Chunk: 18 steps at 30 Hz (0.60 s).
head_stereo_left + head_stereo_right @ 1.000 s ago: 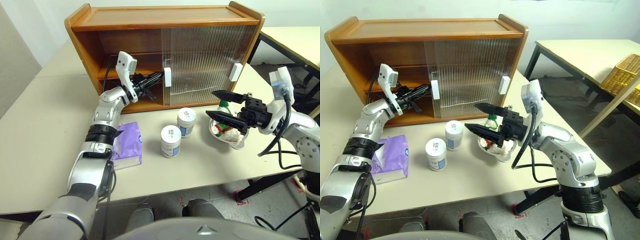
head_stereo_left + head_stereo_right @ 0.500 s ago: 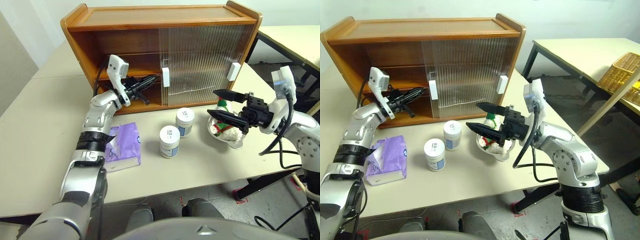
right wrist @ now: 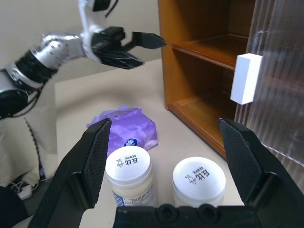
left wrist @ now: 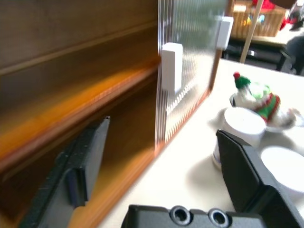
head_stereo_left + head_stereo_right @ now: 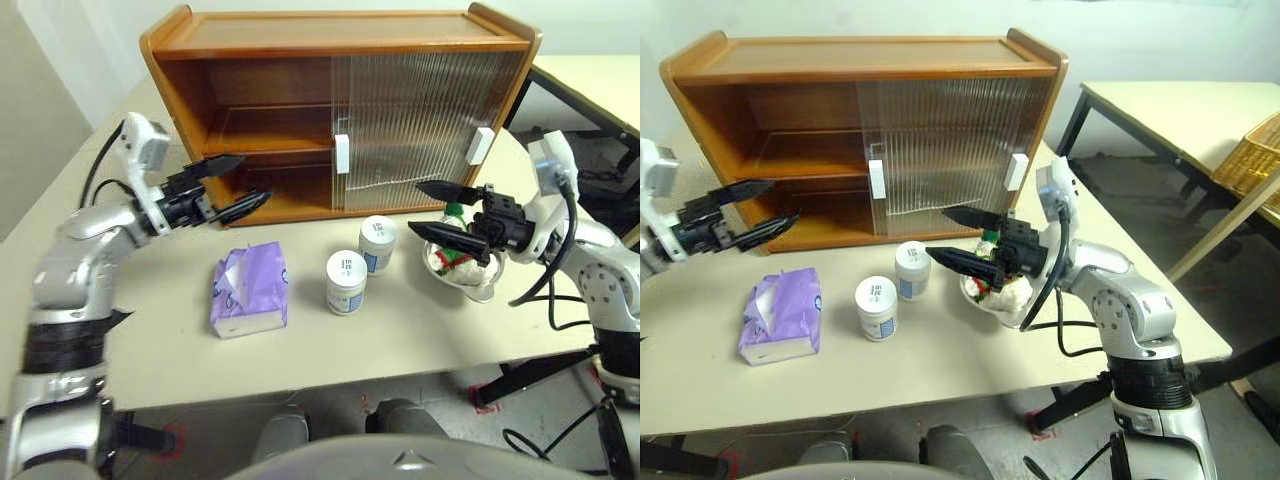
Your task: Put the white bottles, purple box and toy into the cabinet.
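On your beige table (image 5: 150, 330) the honey-brown wooden cabinet (image 5: 330, 40) stands half open, shelves bare; nothing is stowed. Before it lie the lilac tissue pack (image 5: 248, 290), two white jars (image 5: 346, 282), and the plush toy (image 5: 455, 262) in a glass bowl (image 5: 482, 288). Left gripper (image 5: 232, 185) and right gripper (image 5: 432, 210) gape empty.

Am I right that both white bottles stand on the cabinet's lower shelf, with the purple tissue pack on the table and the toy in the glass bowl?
Not quite. Both white bottles stand on the table in front of the cabinet, not on its lower shelf, as the left eye view shows. The rest holds: the purple tissue pack lies on the table and the toy sits in the glass bowl.
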Available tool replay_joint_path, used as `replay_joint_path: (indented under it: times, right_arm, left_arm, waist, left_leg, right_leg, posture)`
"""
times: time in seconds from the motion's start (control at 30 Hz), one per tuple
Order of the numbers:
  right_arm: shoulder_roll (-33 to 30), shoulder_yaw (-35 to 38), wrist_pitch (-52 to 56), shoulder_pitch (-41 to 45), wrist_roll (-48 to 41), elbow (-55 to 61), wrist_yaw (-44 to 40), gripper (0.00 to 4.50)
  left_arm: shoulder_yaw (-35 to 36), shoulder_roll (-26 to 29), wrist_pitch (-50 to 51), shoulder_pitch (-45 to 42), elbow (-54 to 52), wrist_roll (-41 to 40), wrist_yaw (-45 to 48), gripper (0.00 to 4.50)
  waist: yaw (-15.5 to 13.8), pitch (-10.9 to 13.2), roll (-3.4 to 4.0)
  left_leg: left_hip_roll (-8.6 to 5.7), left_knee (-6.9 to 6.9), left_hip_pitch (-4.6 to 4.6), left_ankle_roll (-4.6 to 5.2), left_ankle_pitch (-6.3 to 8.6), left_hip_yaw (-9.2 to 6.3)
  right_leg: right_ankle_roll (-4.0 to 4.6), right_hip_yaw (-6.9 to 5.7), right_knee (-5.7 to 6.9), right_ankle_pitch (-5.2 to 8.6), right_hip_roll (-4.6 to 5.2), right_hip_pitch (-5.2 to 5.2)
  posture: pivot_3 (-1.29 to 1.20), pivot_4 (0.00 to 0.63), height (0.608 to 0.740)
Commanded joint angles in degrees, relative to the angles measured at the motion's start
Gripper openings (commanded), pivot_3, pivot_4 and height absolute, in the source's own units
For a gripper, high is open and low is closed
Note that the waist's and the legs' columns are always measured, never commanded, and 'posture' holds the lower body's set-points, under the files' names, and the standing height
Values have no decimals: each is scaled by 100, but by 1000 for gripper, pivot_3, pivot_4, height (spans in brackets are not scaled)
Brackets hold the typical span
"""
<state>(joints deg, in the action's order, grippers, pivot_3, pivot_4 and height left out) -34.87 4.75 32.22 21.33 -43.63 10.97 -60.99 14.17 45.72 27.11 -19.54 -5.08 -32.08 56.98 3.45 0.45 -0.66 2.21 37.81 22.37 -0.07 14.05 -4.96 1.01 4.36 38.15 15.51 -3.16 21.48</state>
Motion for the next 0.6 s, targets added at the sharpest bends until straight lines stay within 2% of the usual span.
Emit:
replay_joint_path:
  times: [0.03, 0.17, 0.3, 0.47, 0.6]
  right_arm:
    - [7, -103, -48, 91, 115, -97, -94, 4500]
    - [33, -147, -23, 202, 154, -165, -128, 4500]
    - [50, -167, -3, 261, 167, -188, -124, 4500]
    - [54, -207, 114, 310, 134, -81, -40, 4500]
    - [64, -221, 187, 381, 126, -76, 4, 4500]
  left_arm:
    - [85, 520, 311, 286, -257, -190, 519, 4482]
    - [124, 1150, 514, 664, -369, -330, 1102, 4482]
    - [95, 1421, 600, 846, -464, -382, 1389, 4482]
    - [51, 2050, 946, 1540, -1143, -648, 2135, 4482]
    - [-96, 2413, 581, 2003, -1322, -269, 2520, 4482]
  waist:
    - [-42, -1, 1]
    - [-59, -2, 4]
    - [-85, -3, 7]
    - [-80, -5, 9]
    - [-78, -7, 13]
  left_leg:
    - [2, -2, 0, 0, 0, 0]
    - [14, -12, 3, -8, 4, -2]
    - [20, -22, 8, -10, 5, -7]
    - [24, -31, 13, -26, 14, -16]
    - [39, -36, 12, -29, 16, -31]
  right_leg:
    - [6, 1, 4, 0, 0, 5]
    - [39, 7, 17, -4, -3, 31]
    - [60, 14, 20, -7, -4, 51]
    - [90, 103, 21, -13, -15, 78]
    - [95, 125, 21, -17, -7, 90]
  posture:
    - [-85, 0, 740]
    - [-76, 0, 740]
    - [-73, 0, 740]
    - [-73, 0, 740]
    - [-72, 0, 740]
